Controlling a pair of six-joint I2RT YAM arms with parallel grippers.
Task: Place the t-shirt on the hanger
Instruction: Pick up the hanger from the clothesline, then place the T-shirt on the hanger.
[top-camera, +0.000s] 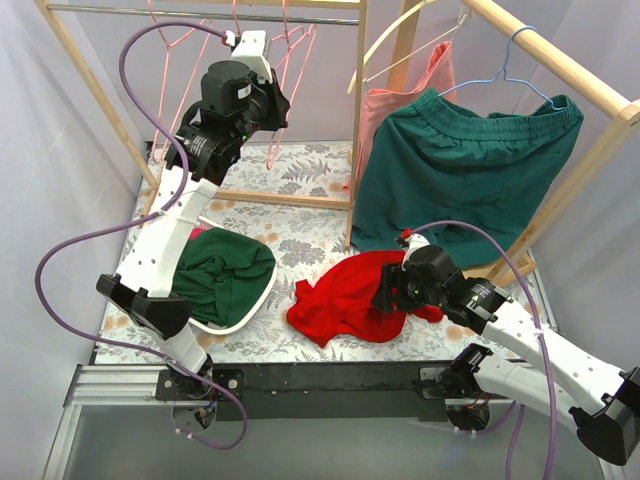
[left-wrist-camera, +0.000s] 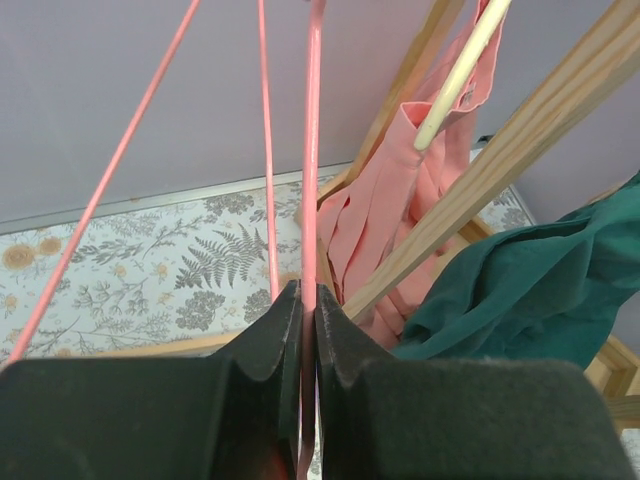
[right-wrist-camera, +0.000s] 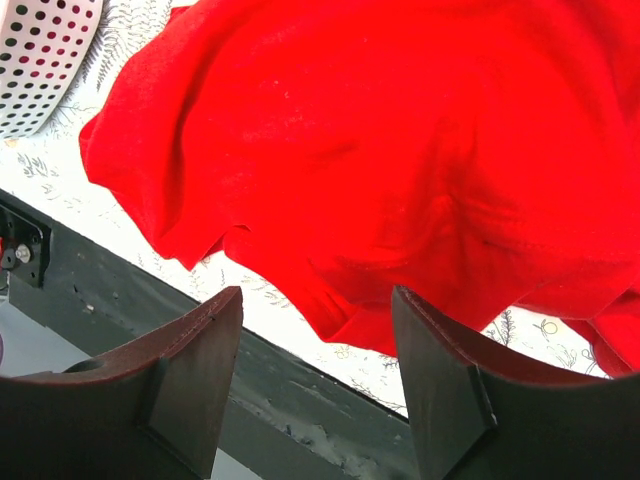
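Left wrist view showed the left gripper (left-wrist-camera: 308, 298) pinched tight on a wire of the hanger (left-wrist-camera: 312, 150), which ran 12 to 6 through the jaws, up at the rack. From above, the t-shirt (top-camera: 340, 298) lay crumpled on the table, well apart toward 5 o'clock from that arm. The right gripper (top-camera: 388, 288), jaws spread and empty, hung at the shirt's 3 o'clock edge, much the nearer.

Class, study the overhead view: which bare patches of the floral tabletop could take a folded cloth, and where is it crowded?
Bare floral tabletop lies between the white perforated basket, the bright red t-shirt and the wooden rack's low rail; another patch lies behind that rail. Crowded: the right side, with the hanging dark green garment and the right gripper.
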